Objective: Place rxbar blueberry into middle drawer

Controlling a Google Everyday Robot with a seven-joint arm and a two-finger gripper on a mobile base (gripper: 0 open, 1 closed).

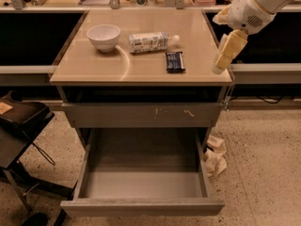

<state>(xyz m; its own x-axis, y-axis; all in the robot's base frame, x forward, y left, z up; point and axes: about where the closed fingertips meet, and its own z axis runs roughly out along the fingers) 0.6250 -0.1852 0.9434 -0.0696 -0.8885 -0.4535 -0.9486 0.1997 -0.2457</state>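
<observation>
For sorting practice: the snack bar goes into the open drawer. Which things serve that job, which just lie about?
Job: rxbar blueberry on tabletop; middle drawer, open; gripper by the tabletop's right edge.
Lying about: bowl; bottle; crumpled paper on floor.

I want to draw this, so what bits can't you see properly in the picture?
Camera view:
- Robot arm: cut off by the top edge; its gripper hangs above the table's right edge.
- Rxbar blueberry wrapper print: too small to read.
- Bottle label: too small.
- Middle drawer: nearest floor strip hidden by its own front panel.
</observation>
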